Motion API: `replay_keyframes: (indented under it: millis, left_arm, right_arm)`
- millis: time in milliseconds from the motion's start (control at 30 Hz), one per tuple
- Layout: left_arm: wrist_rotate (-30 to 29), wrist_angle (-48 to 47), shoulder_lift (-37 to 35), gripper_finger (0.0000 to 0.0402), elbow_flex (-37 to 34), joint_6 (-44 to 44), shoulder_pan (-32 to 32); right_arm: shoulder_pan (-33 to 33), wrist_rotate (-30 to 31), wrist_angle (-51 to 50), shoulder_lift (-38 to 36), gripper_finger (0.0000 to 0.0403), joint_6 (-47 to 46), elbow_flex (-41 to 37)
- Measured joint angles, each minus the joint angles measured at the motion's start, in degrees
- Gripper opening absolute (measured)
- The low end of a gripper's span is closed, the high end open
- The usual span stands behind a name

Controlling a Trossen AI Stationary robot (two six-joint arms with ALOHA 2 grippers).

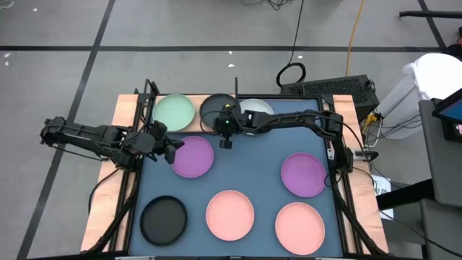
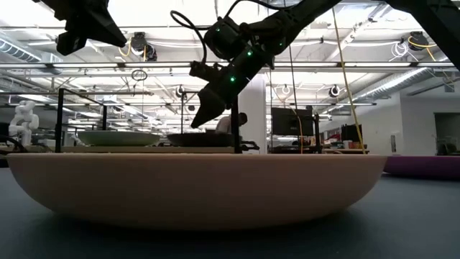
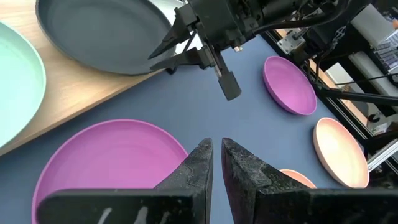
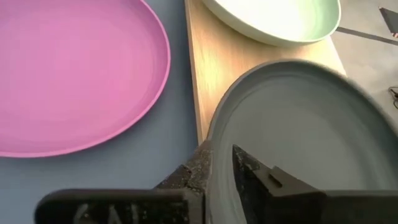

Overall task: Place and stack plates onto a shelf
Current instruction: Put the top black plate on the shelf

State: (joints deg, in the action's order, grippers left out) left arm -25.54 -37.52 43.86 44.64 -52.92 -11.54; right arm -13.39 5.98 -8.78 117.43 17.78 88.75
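We count eight plates: two purple [image 1: 193, 157] [image 1: 303, 174], two pink [image 1: 230, 214] [image 1: 299, 227], two black [image 1: 164, 219] [image 1: 216, 108], one green [image 1: 175, 113] and one white [image 1: 257, 108]. We also count one shelf [image 1: 130, 108] and two arms, each with one claw.

A light-wood shelf [image 1: 137, 108] with thin black posts sits at the far edge of a blue-grey mat. On it lie a pale green plate [image 1: 175, 112], a black plate [image 1: 216, 108] beside it, and a whitish plate [image 1: 258, 108] partly hidden behind the right arm. On the mat lie two purple plates [image 1: 193, 156] [image 1: 303, 174], two salmon pink plates [image 1: 230, 214] [image 1: 299, 226] and a second black plate [image 1: 163, 219], all flat, upright and apart
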Motion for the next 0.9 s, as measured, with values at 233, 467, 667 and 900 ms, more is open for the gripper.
replay_keyframes:
  millis: [233, 467, 667, 900]
  left_arm:
    - [-0.04, -0.04, 0.00, 0.0037, 0.00, 0.10, -0.01]
    - [-1.70, -0.20, 0.00, 0.0037, 0.00, 0.83, 0.01]
    - [-1.93, -0.42, 0.00, 0.0037, 0.00, 2.99, 0.01]
    - [-1.94, -0.64, 0.00, 0.0037, 0.00, 3.20, 0.01]
  right_arm:
    - [0.76, -0.02, 0.70, -1.93, 0.0084, -0.02, 0.02]
    - [1.61, -0.04, 0.03, -9.12, 0.0096, -4.44, 0.09]
    - [2.19, -0.05, -5.45, -17.07, 0.0096, -13.31, 0.11]
    - [4.25, -0.13, -20.22, -27.91, 0.0093, -32.15, 0.11]
